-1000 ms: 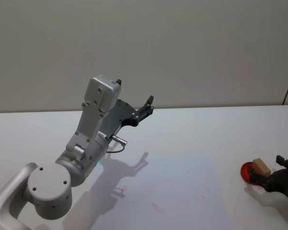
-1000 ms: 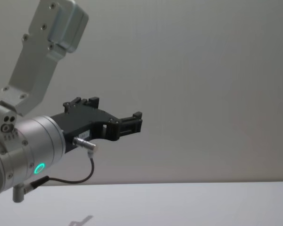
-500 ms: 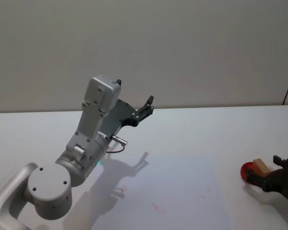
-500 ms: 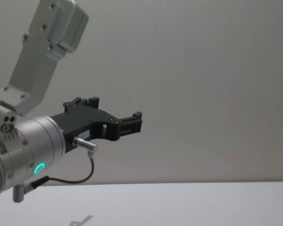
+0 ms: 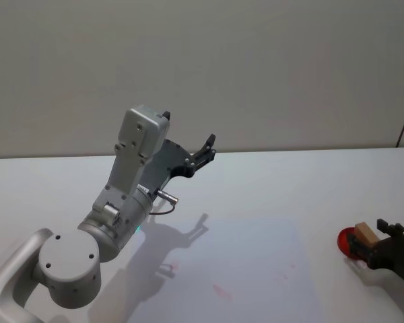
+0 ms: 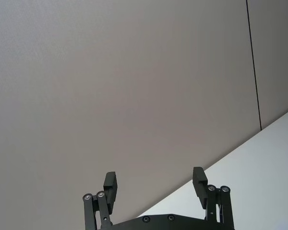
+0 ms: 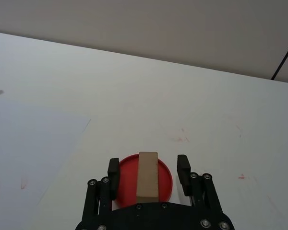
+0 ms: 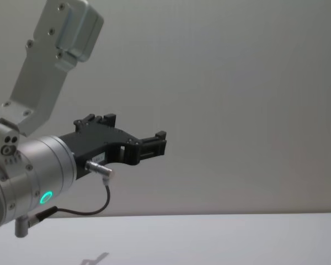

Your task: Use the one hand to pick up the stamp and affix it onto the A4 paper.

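The right gripper (image 7: 148,165) is sitting low over the white worktop (image 5: 289,182), out toward its right side, and its jaws are standing wide apart with nothing clamped between them. The wooden stamp (image 7: 147,176) is standing upright in that gap, and the wrist view is showing a clear space between the block and each black fingertip (image 7: 114,166), so neither is touching it. The stamp is resting on a round red disc (image 7: 166,184), and the fingertips are hanging over the disc's two sides. From the head view the right gripper (image 5: 382,232) is reaching in from the right edge, with the stamp (image 5: 365,233) and its red disc (image 5: 347,242) just in front of it.

The A4 paper (image 5: 256,269) is lying flat toward the worktop's near edge, around the middle, well apart from the disc. It is carrying a few faint red smudges (image 5: 220,291). In the right wrist view a corner of the paper (image 7: 29,139) is showing beside the disc, not touching it.

The left gripper (image 5: 205,149) is parked high above the worktop's left part, pointing toward the grey wall (image 5: 256,67). Its fingers (image 6: 110,184) are spread fully and gripping nothing.
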Robot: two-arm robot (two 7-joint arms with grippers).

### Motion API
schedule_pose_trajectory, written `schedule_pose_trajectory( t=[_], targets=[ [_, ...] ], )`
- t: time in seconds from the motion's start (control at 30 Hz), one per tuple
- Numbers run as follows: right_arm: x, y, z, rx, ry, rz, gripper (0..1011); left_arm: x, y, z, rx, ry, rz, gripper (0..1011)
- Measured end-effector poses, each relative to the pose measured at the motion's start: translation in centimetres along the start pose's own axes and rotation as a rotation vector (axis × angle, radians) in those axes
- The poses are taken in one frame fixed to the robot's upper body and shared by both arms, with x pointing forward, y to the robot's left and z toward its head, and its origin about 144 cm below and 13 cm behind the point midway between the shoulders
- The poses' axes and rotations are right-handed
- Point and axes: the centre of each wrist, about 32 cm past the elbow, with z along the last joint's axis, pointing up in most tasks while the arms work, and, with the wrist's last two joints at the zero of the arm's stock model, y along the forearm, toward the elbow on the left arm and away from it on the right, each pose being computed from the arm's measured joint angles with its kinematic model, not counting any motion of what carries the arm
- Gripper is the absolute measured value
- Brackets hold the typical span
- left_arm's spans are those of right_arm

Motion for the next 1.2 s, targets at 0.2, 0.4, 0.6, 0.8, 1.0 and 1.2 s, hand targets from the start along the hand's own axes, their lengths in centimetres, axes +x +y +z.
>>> schedule_pose_trajectory(
  t=[0.2,0.4,0.6,0.8,1.0,1.2],
  targets=[
    [-0.01,0.07,0.00,-0.002,-0.003,-0.004,550,0.00,0.00,0.00,0.000,0.000,0.000,1001],
    [0.00,0.10,0.00,-0.003,-0.005,-0.006,368,0.00,0.00,0.00,0.000,0.000,0.000,1001],
    [-0.01,0.12,0.00,-0.004,-0.006,-0.007,218,0.00,0.00,0.00,0.000,0.000,0.000,1001],
    [-0.01,0.14,0.00,-0.004,-0.006,-0.008,219,0.00,0.00,0.00,0.000,0.000,0.000,1001],
    [0.01,0.14,-0.04,-0.005,-0.006,-0.007,219,0.00,0.00,0.00,0.000,0.000,0.000,1001],
    [0.10,0.09,-0.15,-0.006,-0.005,-0.006,219,0.00,0.00,0.00,0.000,0.000,0.000,1001]
  ],
)
